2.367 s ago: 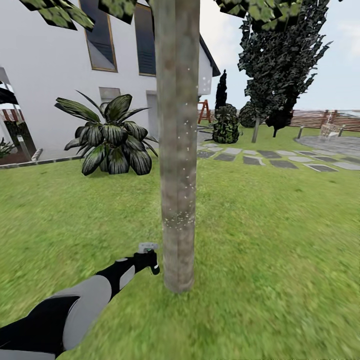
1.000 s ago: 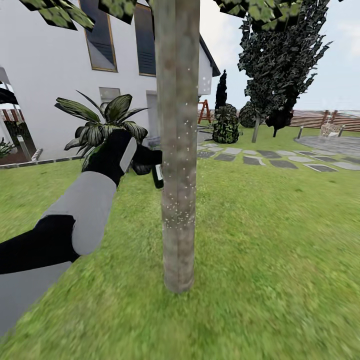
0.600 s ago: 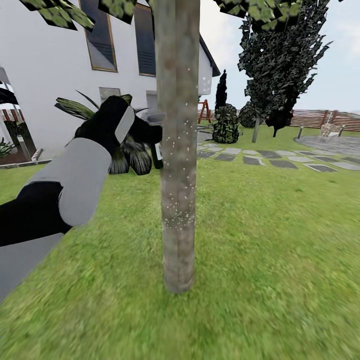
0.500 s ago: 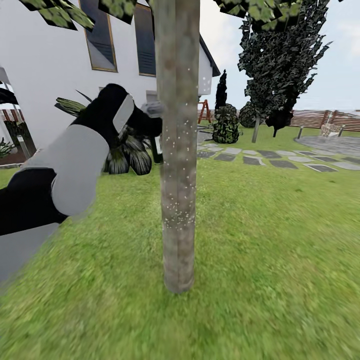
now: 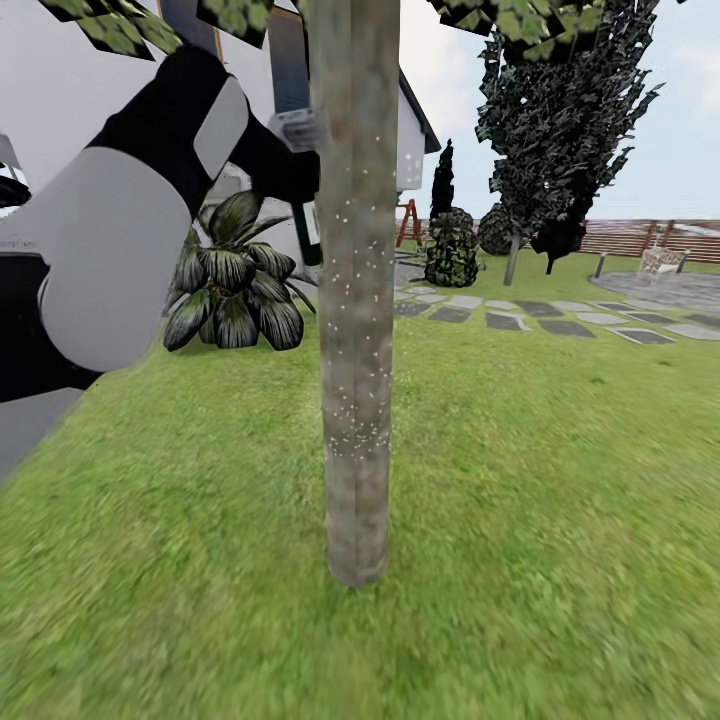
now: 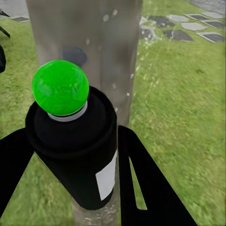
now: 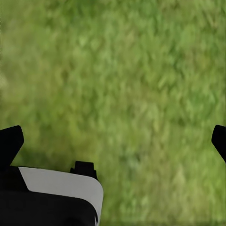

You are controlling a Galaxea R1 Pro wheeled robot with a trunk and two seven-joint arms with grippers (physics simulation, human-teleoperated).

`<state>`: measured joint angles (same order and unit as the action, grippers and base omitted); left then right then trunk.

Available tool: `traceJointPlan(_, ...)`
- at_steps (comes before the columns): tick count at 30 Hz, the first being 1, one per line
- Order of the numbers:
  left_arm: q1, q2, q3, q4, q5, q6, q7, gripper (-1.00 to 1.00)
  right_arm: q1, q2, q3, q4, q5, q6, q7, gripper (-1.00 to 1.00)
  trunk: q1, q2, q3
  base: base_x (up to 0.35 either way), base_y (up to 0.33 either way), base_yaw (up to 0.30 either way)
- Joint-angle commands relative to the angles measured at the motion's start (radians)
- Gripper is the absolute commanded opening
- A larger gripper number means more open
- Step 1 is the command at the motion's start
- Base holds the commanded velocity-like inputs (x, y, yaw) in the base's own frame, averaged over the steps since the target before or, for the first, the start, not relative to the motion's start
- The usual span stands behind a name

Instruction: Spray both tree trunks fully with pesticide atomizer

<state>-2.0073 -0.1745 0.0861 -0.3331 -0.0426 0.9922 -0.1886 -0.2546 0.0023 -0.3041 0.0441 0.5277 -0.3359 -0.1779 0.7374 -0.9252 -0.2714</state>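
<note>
Outdoors, a wide lawn [image 5: 560, 480] runs back to a white house [image 5: 90, 150] on the left and a slatted wooden fence [image 5: 650, 238] far right, with grey stepping stones [image 5: 560, 320] crossing the grass toward them. Close ahead in the head view stands the tree trunk [image 5: 355, 300], upright, grey-brown, rooted in the grass, its top cut off by the frame under a few green leaves [image 5: 120, 25]. Fine white specks of pesticide [image 5: 350, 425] dot the bark, thickest low on the trunk and thinner higher up. A dark conifer [image 5: 560, 110] rises behind on the right, and a low broad-leaved plant [image 5: 235, 285] sits by the house wall. The left arm [image 5: 110, 240], grey and black, reaches up from the left edge toward the trunk. Its left gripper [image 6: 75, 174] is clamped on the spray bottle [image 6: 77, 150]: in the left wrist view both black fingers [image 6: 141, 183] flank the black body with its white label, a bright green ball at its near end, the trunk just beyond it. In the head view the wrist's grey camera mount sits just beside the trunk's left edge, high up, the bottle's black body hanging below; contact cannot be told. The right gripper [image 7: 113, 141] hangs over blurred grass, its two dark fingertips [image 7: 10, 143] spread wide apart with nothing between them.
</note>
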Motion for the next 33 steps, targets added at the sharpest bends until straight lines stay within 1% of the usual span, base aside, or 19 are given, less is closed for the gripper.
traceJointPlan(1,-0.014,0.000,0.000,0.000,0.000,0.000,0.000,-1.00,0.000,0.000,0.000,0.000,0.000,0.000,0.000,1.00,0.000,0.000,0.000,0.000,0.000,0.000)
traceJointPlan(6,-0.049,0.000,0.001,-0.001,0.000,0.000,0.000,-1.00,0.000,0.000,0.000,0.000,0.000,0.000,0.000,1.00,0.000,0.000,0.000,0.000,0.000,0.000)
traceJointPlan(9,-0.056,0.000,0.001,-0.001,0.000,0.000,0.000,-1.00,0.000,0.000,0.000,0.000,0.000,0.000,0.000,1.00,0.000,0.000,0.000,0.000,0.000,0.000)
traceJointPlan(12,-0.059,0.001,0.003,0.037,0.000,0.000,0.000,-1.00,0.000,0.000,0.000,0.000,0.000,0.000,0.000,1.00,0.000,0.000,0.000,0.000,0.000,0.000)
traceJointPlan(13,-0.059,0.012,0.004,0.047,0.000,0.000,0.000,-1.00,0.000,0.001,0.000,0.000,0.000,0.000,0.000,1.00,0.000,0.000,0.000,0.000,0.000,0.000)
traceJointPlan(14,-0.059,0.036,0.005,0.055,0.000,0.000,0.000,-1.00,0.000,0.000,0.000,0.000,0.000,0.000,0.000,1.00,0.000,0.000,0.000,0.000,0.000,0.000)
traceJointPlan(15,-0.059,0.082,0.008,0.080,0.000,0.000,0.000,-1.00,0.000,0.000,0.000,0.000,0.000,0.000,0.000,1.00,0.000,0.000,0.000,0.000,0.000,0.000)
traceJointPlan(17,-0.059,0.088,0.006,0.119,0.000,-0.001,0.000,-1.00,0.000,0.000,0.000,0.000,0.000,0.000,0.000,1.00,0.000,0.000,0.000,0.000,0.000,0.000)
traceJointPlan(22,-0.059,0.093,0.013,0.192,0.000,-0.003,0.002,-1.00,0.000,0.001,-0.001,0.000,0.000,0.000,0.000,1.00,0.000,0.000,0.000,0.000,0.000,0.000)
traceJointPlan(24,-0.059,0.099,0.013,0.216,0.000,-0.004,0.006,-1.00,0.000,0.001,-0.001,0.000,0.000,0.000,0.000,1.00,0.000,0.000,0.000,0.000,0.000,0.000)
traceJointPlan(27,-0.059,0.110,0.014,0.233,0.000,-0.004,0.039,-1.00,0.000,0.001,0.000,0.000,0.000,0.000,0.000,1.00,0.000,0.000,0.000,0.000,0.000,0.000)
traceJointPlan(33,-0.059,0.109,0.014,0.264,0.002,-0.005,0.048,-1.00,0.000,0.000,0.000,0.000,0.000,0.000,0.000,1.00,0.000,0.000,0.000,0.000,0.000,0.000)
